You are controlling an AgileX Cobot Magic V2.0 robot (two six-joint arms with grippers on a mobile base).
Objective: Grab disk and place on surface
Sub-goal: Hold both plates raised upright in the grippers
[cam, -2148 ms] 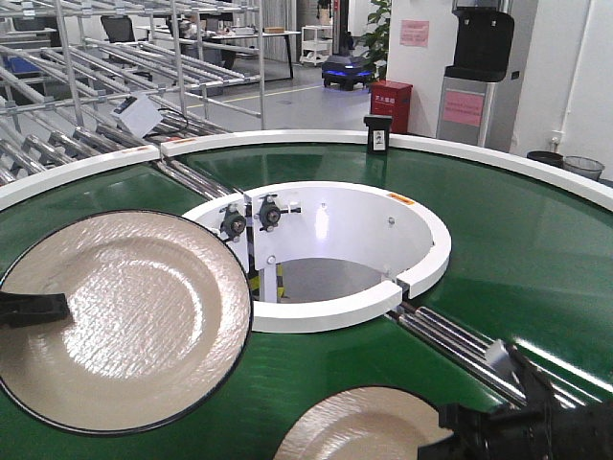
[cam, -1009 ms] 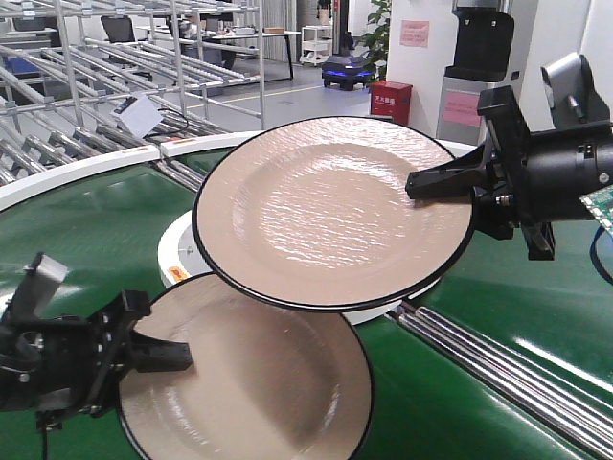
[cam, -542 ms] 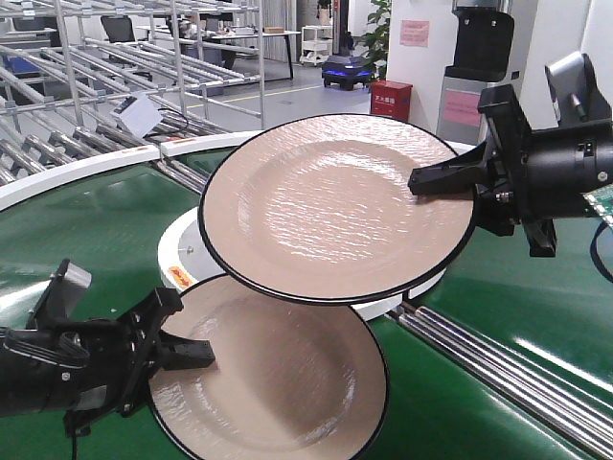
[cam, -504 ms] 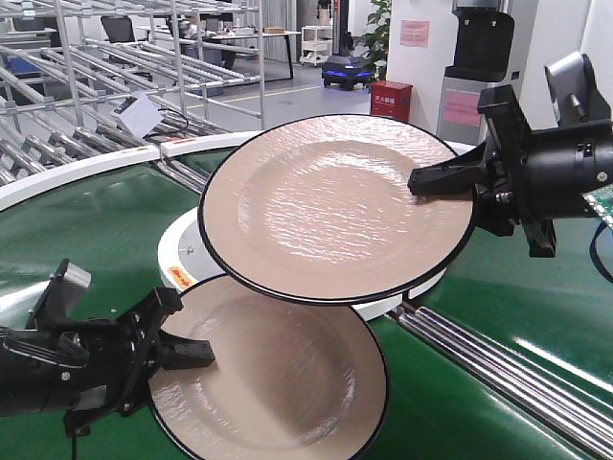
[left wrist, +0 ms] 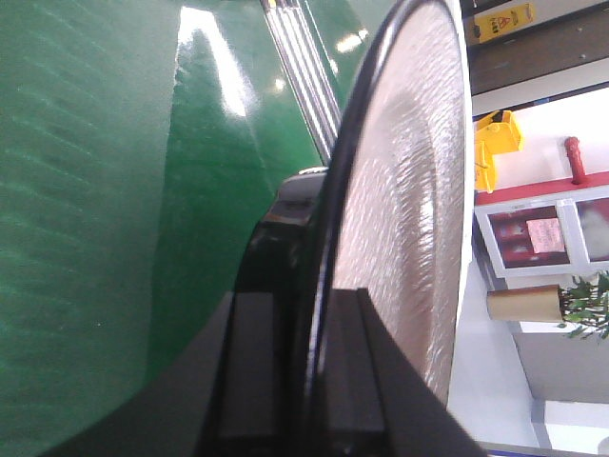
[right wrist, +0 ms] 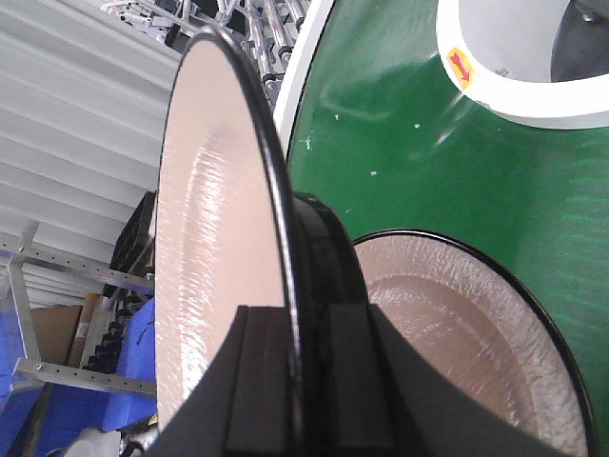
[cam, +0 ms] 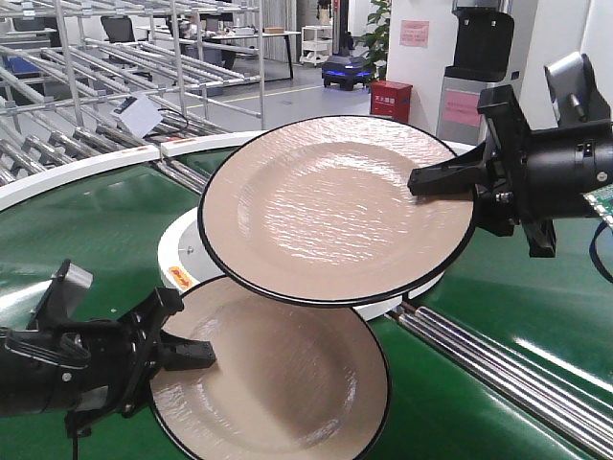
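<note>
Conveyor [cam: 498, 287] | wrist-cams | left end effector [left wrist: 319, 314] pinches lower disk [left wrist: 409, 209] | right end effector [right wrist: 295, 324]: upper disk [right wrist: 214, 238]

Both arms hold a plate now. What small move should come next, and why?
Probably carry both off the green conveyor belt, grips shut: the right gripper clamps the upper beige black-rimmed plate, the left gripper the lower beige black-rimmed plate, both over the belt; no tabletop shows.

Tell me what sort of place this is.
Probably a factory or warehouse hall. There is a green ring conveyor belt with white rims, long metal roller racks behind it, and a small wheeled cart robot with blue lights on the open floor.
</note>
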